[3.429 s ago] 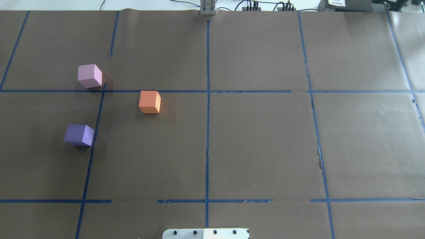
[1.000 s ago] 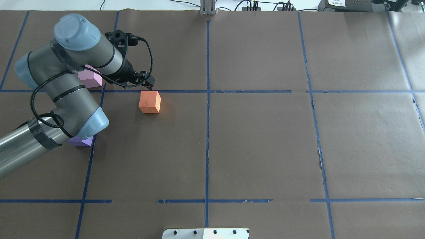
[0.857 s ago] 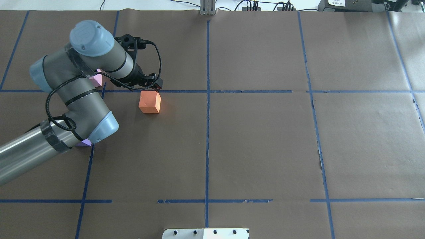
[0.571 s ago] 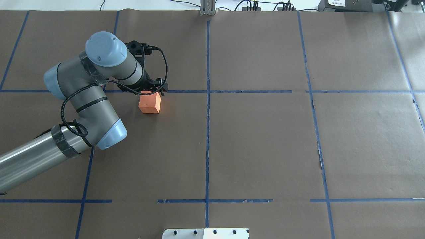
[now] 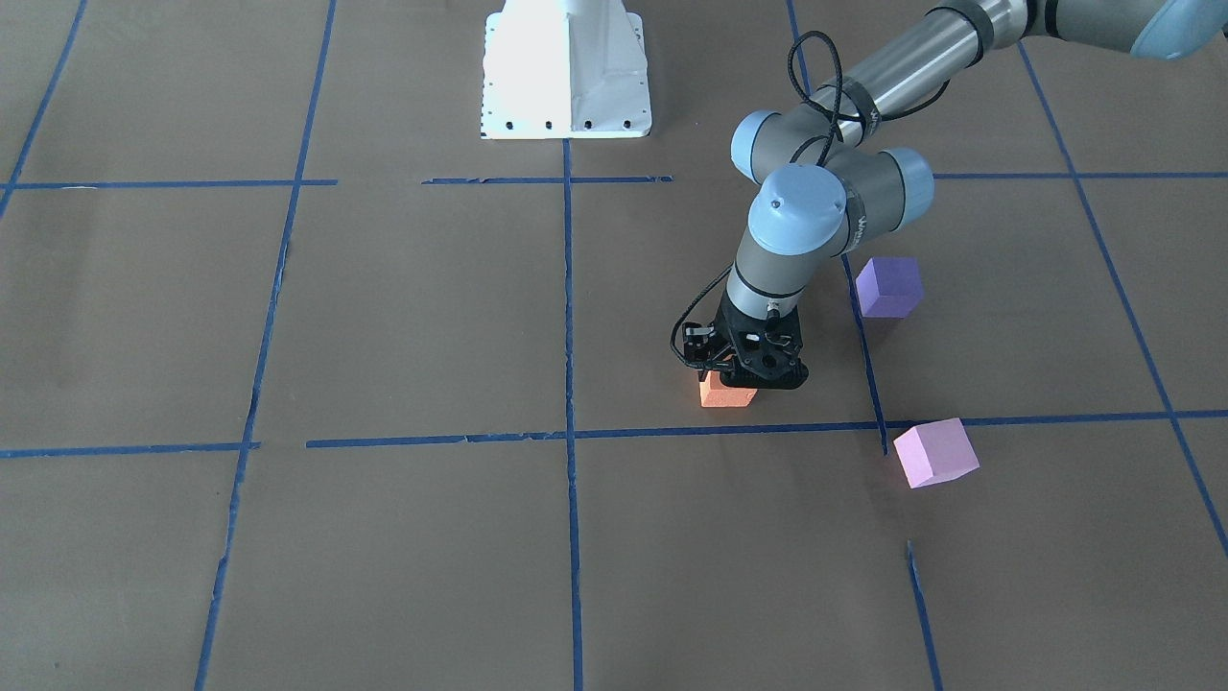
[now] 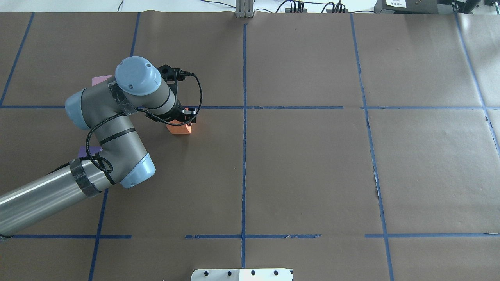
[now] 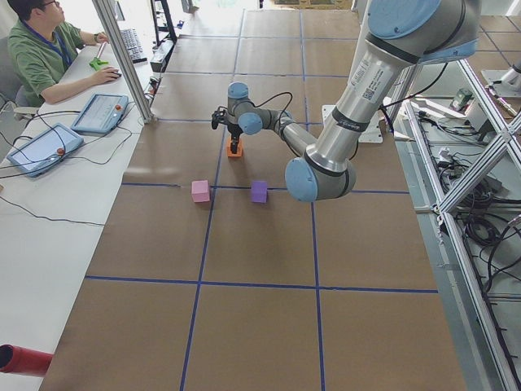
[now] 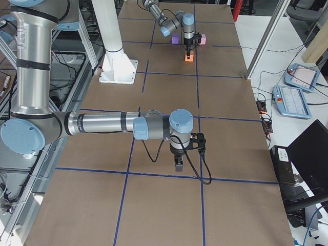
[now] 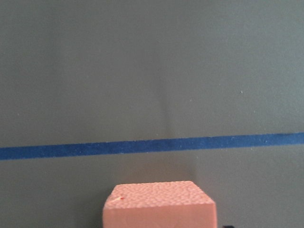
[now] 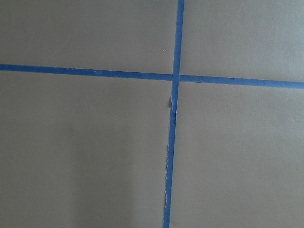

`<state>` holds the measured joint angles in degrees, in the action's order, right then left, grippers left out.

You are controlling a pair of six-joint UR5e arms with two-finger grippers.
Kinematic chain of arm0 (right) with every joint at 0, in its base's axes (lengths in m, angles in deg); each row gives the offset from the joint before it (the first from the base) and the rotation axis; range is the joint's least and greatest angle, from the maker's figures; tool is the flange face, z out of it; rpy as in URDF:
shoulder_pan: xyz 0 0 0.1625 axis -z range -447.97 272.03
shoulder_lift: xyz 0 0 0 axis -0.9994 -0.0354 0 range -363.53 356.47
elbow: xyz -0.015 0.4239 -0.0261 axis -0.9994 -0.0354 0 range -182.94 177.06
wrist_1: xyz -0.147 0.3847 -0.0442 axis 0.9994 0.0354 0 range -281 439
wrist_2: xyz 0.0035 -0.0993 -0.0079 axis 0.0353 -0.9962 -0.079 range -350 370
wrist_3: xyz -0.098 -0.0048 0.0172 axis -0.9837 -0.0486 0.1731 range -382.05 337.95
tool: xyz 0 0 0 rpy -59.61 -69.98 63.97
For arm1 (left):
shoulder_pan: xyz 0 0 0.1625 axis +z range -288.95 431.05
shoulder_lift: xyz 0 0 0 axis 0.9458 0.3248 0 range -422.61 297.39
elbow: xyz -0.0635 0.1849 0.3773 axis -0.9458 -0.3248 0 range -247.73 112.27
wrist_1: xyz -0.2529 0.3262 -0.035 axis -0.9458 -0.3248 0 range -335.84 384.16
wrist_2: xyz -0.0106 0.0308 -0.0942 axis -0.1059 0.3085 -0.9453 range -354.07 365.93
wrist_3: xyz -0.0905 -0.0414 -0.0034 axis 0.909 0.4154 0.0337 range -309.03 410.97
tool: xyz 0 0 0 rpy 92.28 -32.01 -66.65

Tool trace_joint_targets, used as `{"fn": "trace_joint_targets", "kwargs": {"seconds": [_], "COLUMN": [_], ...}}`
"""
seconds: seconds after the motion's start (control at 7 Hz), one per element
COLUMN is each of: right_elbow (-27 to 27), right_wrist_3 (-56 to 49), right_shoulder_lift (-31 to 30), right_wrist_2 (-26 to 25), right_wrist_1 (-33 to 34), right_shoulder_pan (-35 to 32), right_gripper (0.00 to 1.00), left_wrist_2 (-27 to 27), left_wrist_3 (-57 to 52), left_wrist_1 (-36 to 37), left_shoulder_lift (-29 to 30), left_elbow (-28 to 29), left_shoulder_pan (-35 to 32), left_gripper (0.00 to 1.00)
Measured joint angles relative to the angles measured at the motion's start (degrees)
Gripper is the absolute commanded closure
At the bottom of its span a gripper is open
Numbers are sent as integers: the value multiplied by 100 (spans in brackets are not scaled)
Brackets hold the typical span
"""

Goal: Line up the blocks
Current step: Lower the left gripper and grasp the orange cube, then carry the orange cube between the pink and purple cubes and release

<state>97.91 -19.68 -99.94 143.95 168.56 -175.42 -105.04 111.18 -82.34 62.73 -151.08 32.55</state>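
Blocks: three in all, one of each colour, all lying on the desk, on the robot's left half.
Orange block: one, directly under the left claw, near a blue tape line.
Dark purple block: one, beside the left arm, apart from the orange one.
Pink block: one, just across the tape line, touching no other block.
Left claw: one, low over the orange block, covering its top; partly open and closing on the block.
Right claw: one, pointing down over a tape crossing; opening impossible to tell.
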Motion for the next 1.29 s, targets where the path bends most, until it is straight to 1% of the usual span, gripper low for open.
{"fn": "trace_joint_targets", "kwargs": {"seconds": [0.14,0.29,0.43,0.71,0.86,1.0,1.29], "right_elbow": [0,-2,-2,-2,-3,-4,-2], "right_wrist_3": [0,0,0,0,0,0,0], "right_shoulder_lift": [0,0,0,0,0,0,0], "right_wrist_2": [2,4,2,0,0,0,0], "right_wrist_1": [0,0,0,0,0,0,0], "right_shoulder_pan": [0,0,0,0,0,0,0], "right_gripper": [0,0,0,0,0,0,0], "left_wrist_2": [-142,-361,-509,-598,-608,-615,-620], "left_wrist_3": [-28,-133,-427,-1005,-1199,-1284,-1316], "left_wrist_1": [16,28,23,-25,-39,-67,-346], "left_shoulder_lift": [-85,-355,-795,-1571,-1792,-1897,-1949], "left_elbow": [-119,-382,-661,-827,-822,-811,-727], "left_shoulder_pan": [-123,-351,-626,-1050,-1135,-1163,-1153], "left_gripper": [100,100,100,100,100,93,84]}}
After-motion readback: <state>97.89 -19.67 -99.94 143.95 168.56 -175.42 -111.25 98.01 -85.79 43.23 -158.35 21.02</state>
